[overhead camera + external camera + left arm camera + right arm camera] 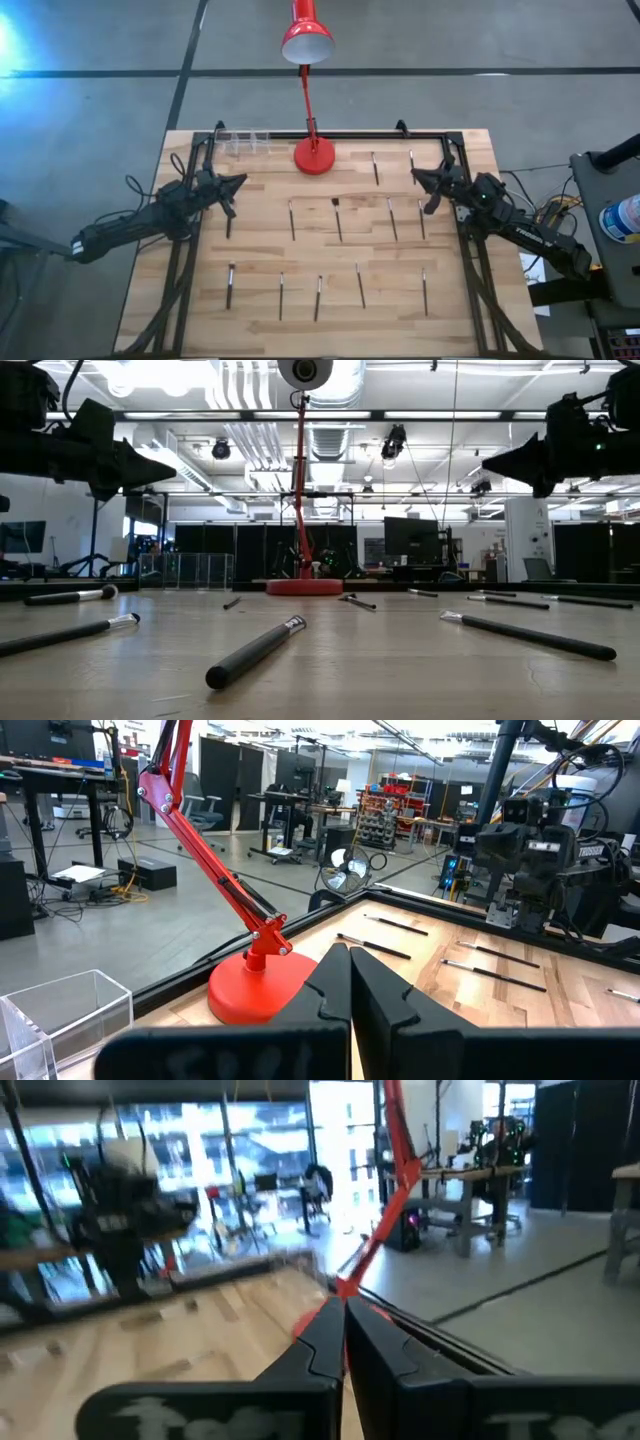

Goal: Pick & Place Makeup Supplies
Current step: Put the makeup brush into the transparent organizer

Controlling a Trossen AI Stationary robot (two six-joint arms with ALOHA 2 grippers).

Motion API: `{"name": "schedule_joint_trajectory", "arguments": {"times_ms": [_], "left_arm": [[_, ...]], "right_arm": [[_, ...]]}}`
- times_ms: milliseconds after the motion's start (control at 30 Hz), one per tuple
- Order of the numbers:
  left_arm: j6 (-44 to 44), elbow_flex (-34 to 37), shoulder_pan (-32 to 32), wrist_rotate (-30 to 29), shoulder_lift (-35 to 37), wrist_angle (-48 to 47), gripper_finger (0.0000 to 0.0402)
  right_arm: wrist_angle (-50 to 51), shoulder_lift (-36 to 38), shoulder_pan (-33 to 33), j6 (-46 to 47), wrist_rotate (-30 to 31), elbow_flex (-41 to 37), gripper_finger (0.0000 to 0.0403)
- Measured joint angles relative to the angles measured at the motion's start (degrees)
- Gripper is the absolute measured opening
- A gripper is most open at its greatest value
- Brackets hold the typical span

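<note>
**Both arms raised over the table edges, claws closed and empty**

Start at the left side of your overhead view. Your left arm reaches in from about 8 o'clock, stretched low along the table's left edge, and its left gripper [236, 183] points toward 3 o'clock, hanging above the wood at the 9 o'clock side. In its wrist view the two fingers [330, 982] press together with nothing between them. A clear plastic box [247, 142] sits near 11 o'clock, just beyond that claw.

Moving toward the centre, the red desk lamp [314, 154] stands on its round base at 12 o'clock, its shade leaning out past the far edge. The makeup supplies [337, 219] lie flat on the wooden table [200, 310] in loose rows: two sticks near the far edge toward 1 o'clock, a middle row across the centre, and a near row of five toward 6 o'clock. All rest apart from one another and apart from both claws. In the low view one dark brush [256, 651] lies closest to the camera.

At the right, your right arm comes in from about 4 o'clock, and its right gripper [421, 177] points toward 9 o'clock above the table's 3 o'clock side. Its fingers [335, 1342] also meet tightly, holding nothing.
</note>
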State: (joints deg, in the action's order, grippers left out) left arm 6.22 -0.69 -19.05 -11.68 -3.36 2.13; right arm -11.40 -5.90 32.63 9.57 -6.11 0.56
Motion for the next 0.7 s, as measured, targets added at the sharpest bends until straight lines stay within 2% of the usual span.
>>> {"name": "schedule_joint_trajectory", "arguments": {"times_ms": [167,367,567,700], "left_arm": [[0.00,0.00,0.02,0.00,-0.01,-0.02,0.0000],[0.00,0.00,0.00,0.00,-0.02,-0.01,0.0000],[0.00,0.00,0.00,0.00,-0.02,0.00,0.0000],[0.00,0.00,0.02,0.00,-0.01,-0.01,0.0000]], "right_arm": [[-6.96,-1.90,0.00,4.11,-11.57,0.02,0.0009],[-9.89,-8.56,-1.36,8.78,-12.71,0.83,0.0008],[-5.81,-18.47,-9.55,9.66,-1.89,5.63,0.0008],[1.24,-24.46,-17.41,8.47,10.71,10.25,0.0008]]}}
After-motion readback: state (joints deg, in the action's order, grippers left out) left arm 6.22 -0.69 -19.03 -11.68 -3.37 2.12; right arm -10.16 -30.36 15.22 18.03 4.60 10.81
